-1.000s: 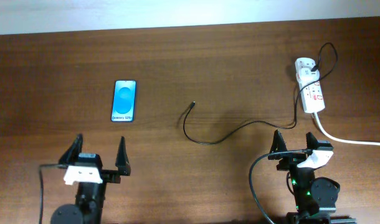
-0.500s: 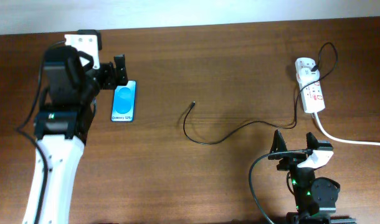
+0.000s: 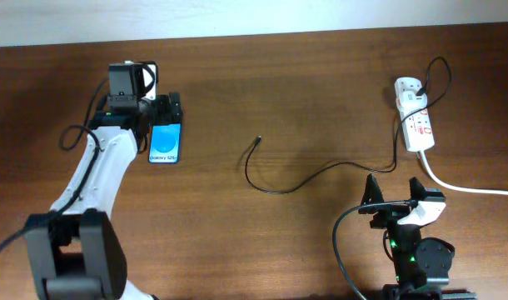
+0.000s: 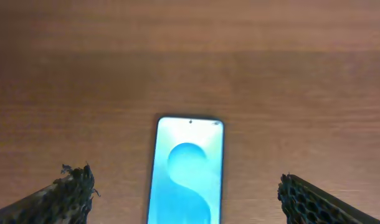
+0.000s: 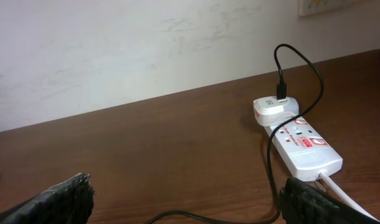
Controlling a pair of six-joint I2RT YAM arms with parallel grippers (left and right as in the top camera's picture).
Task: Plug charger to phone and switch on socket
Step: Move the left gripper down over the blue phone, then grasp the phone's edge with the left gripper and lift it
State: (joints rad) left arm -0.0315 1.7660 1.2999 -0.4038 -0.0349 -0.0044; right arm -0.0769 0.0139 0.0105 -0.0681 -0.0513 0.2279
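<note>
The phone [image 3: 165,143] lies flat at the left of the table, its blue screen up. My left gripper [image 3: 160,111] is open over the phone's far end, and in the left wrist view the phone [image 4: 187,168] lies between the spread fingers [image 4: 185,190] without touching them. The charger's black cable [image 3: 275,189] loops across the middle, with its connector tip [image 3: 258,140] free on the wood. Its white adapter [image 3: 406,86] sits in the socket [image 3: 419,125] at the far right. My right gripper [image 3: 395,192] is open and empty at the front right.
A thick white cord [image 3: 466,187] runs from the socket off the right edge. The right wrist view shows the socket [image 5: 302,146], the adapter [image 5: 271,109], the black cable [image 5: 270,168] and a pale wall behind the table's far edge.
My left arm has swung from its front-left rest out to the phone and has come down over it. The right arm, the cable and the socket have not moved.
</note>
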